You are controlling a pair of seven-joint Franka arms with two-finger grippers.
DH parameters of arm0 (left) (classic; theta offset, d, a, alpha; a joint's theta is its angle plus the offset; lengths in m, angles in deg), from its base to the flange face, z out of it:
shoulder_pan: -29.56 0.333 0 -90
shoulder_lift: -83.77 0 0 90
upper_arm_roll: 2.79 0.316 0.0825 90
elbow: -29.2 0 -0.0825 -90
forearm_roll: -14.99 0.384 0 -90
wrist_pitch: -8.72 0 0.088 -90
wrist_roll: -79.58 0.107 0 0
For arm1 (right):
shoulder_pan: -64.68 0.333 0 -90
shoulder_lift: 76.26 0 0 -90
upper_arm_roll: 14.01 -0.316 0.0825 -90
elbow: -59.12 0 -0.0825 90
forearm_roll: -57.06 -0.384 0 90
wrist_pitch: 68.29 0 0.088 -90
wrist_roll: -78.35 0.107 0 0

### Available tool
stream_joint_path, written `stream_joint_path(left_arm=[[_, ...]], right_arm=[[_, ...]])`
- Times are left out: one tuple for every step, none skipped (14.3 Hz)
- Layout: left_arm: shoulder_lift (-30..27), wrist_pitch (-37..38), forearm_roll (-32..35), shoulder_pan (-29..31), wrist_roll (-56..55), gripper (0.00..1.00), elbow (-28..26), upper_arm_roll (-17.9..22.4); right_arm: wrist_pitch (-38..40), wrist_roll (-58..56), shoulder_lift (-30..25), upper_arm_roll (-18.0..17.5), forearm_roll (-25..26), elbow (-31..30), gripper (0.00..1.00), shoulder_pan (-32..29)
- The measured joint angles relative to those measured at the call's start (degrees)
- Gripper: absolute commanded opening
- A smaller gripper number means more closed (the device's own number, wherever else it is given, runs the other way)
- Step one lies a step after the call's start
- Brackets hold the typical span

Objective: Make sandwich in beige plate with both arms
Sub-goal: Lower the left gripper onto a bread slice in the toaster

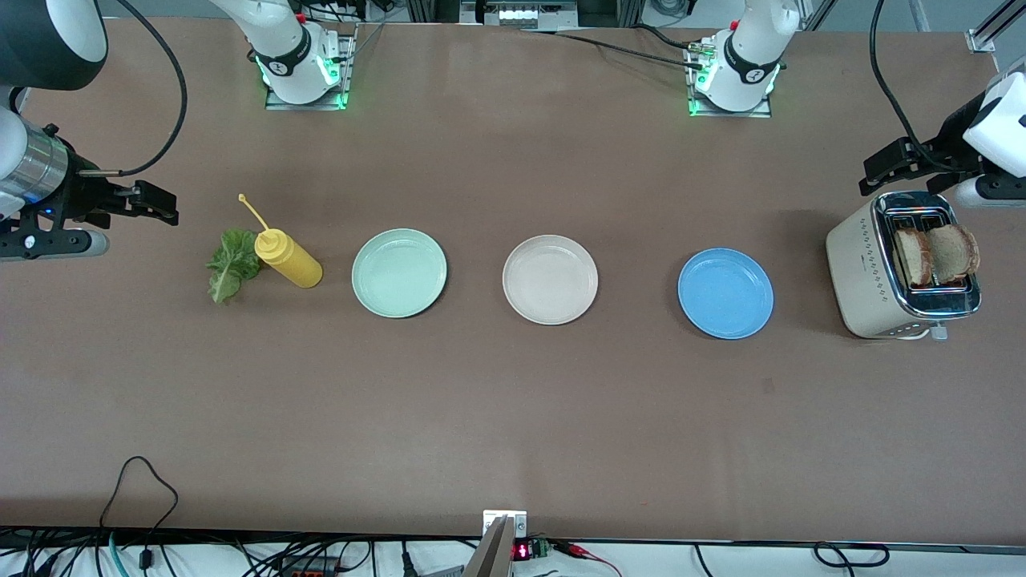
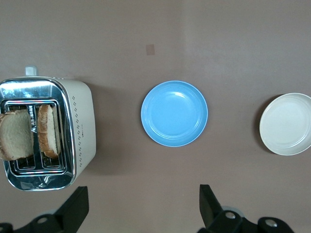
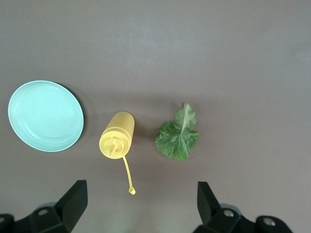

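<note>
You are viewing two browned square bread slices [image 1: 934,255] standing in the cream toaster [image 1: 862,276]; ruffled green lettuce leaf [image 1: 232,266] is lying beside the yellow squeeze bottle [image 1: 288,258]; round beige plate [image 1: 550,280] is sitting bare; left gripper [image 2: 141,208] and right gripper [image 3: 141,206] are hovering spread.

Brown table [image 1: 513,417], black cables [image 1: 144,553] along its near edge.

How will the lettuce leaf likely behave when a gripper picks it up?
The lettuce looks thin and ruffled, so it will probably droop from the pinch point rather than hold its shape. It lies flat on the table, so the fingers may struggle to get under it. It seems very light and could tear if squeezed hard. The bottle beside it could get bumped.
</note>
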Motion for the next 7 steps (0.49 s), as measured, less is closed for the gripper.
stream_joint_path(left_arm=[[0.6, 0.0, 0.3, 0.2, 0.0, 1.0, -0.2, 0.1], [1.7, 0.0, 1.4, 0.9, 0.0, 1.0, -0.4, 0.1], [3.3, 0.0, 3.0, 1.8, 0.1, 1.0, -0.7, 0.2], [5.1, -0.3, 5.2, 2.4, 0.2, 1.0, -0.8, 0.3], [7.0, -1.1, 7.4, 2.9, 0.2, 1.0, -0.9, 0.4], [8.9, -2.1, 8.7, 3.4, 0.3, 1.0, -0.9, 0.4], [10.6, -3.4, 9.5, 4.1, 0.9, 1.0, -0.9, 0.4]], right_arm=[[-0.1, 0.0, -0.1, 0.0, 0.0, -0.1, 1.0, 0.0], [-0.2, 0.0, -0.1, 0.0, 0.0, -0.2, 1.0, 0.0], [-0.4, 0.0, -0.1, 0.0, 0.0, -0.2, 1.0, 0.0], [-0.5, 0.0, -0.1, 0.0, 0.0, -0.2, 1.0, 0.0], [-0.5, 0.0, -0.1, 0.0, 0.0, -0.3, 1.0, 0.0], [-0.6, 0.1, -0.1, 0.1, -0.1, -0.3, 1.0, 0.0], [-0.7, 0.1, -0.1, 0.1, -0.3, -0.3, 1.0, -0.1]])
